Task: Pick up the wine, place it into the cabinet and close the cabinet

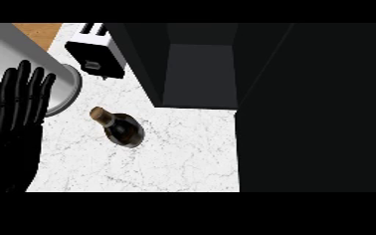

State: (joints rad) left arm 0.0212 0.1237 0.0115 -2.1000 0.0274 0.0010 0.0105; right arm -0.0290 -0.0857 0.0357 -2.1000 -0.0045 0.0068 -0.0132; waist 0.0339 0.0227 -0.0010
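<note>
Currently: wine bottle [123, 129] upright on counter [183, 154], near open cabinet [202, 74]. Glass, likely heavy, slippery, breakable; best held round wide body, not corked neck. My left hand [22, 109] open, fingers straight, at left edge. Right hand unseen. Toaster [97, 55] behind.

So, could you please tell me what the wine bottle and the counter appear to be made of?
The wine bottle looks like dark glossy glass, judging by faint highlights, with a tan stopper that could be cork. The counter looks like polished white marble or a marble-look surface, given its grey veining.
</note>
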